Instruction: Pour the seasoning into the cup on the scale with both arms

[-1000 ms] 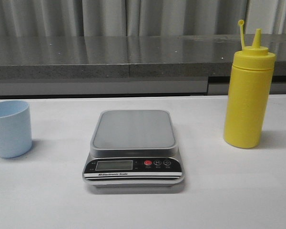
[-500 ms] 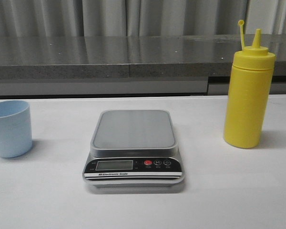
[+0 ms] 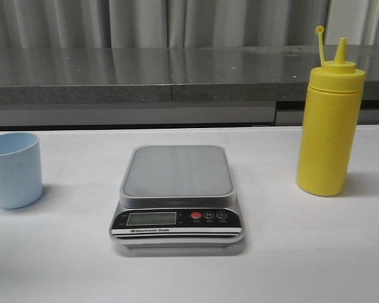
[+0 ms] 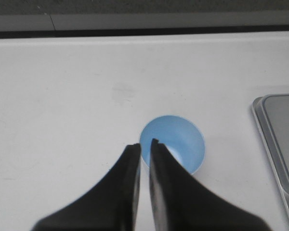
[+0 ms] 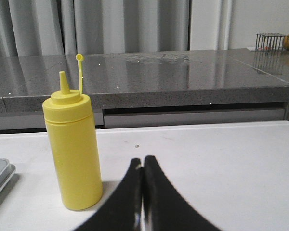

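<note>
Your cup (image 3: pixel 12 169) stands empty on the tabletop (image 3: pixel 290 252), well left of the bare scale (image 3: pixel 177 192), so it must go onto the platform first. Your left claw (image 4: pixel 144 144) is still short of the cup, nearly pressed together. The seasoning (image 3: pixel 328 123) stands upright to the right, cap off; your right claw (image 5: pixel 143 161) is closed beside it, gripping nothing.

Left claw (image 4: pixel 144 144), right claw (image 5: pixel 143 163): both closed
</note>
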Robot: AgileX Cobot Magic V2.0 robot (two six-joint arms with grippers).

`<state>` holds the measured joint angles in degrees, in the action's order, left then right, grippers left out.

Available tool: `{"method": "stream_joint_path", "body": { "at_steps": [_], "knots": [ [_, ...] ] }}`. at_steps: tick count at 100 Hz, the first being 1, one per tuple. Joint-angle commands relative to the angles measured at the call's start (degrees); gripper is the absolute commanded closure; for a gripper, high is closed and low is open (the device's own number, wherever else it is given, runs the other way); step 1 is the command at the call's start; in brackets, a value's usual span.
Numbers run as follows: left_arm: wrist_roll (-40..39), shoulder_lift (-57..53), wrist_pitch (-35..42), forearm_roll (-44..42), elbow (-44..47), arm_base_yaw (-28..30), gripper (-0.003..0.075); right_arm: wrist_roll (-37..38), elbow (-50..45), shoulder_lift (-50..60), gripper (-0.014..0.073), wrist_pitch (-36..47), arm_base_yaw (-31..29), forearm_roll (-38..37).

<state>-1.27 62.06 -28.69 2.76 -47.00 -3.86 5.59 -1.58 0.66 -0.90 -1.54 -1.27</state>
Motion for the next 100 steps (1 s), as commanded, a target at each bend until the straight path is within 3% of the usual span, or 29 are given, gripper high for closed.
{"method": "stream_joint_path", "body": {
  "at_steps": [1,14,21,57,83,100],
  "knots": [
    [-0.2,3.6,2.4,0.1,-3.8,0.0,0.0494,-0.3,1.0,1.2,0.0662,4.2,0.0,-0.4],
    [-0.6,8.8,2.3,0.1,-6.1,0.0,0.0237,-0.3,1.0,1.2,0.0662,4.2,0.0,-0.4],
    [-0.6,11.4,2.2,0.1,-7.1,0.0,0.0179,-0.3,1.0,1.2,0.0662,4.2,0.0,-0.4],
    [-0.8,25.5,-5.4,0.2,-14.6,1.7,0.0195,-0.3,1.0,1.2,0.0662,4.2,0.0,-0.4],
    [-0.8,32.6,-5.3,-0.1,-17.4,2.2,0.0199,-0.3,1.0,1.2,0.0662,4.2,0.0,-0.4],
    [-0.8,36.0,-5.2,0.0,-17.5,2.2,0.0267,-0.3,1.0,1.2,0.0662,4.2,0.0,-0.4]
  ]
}}
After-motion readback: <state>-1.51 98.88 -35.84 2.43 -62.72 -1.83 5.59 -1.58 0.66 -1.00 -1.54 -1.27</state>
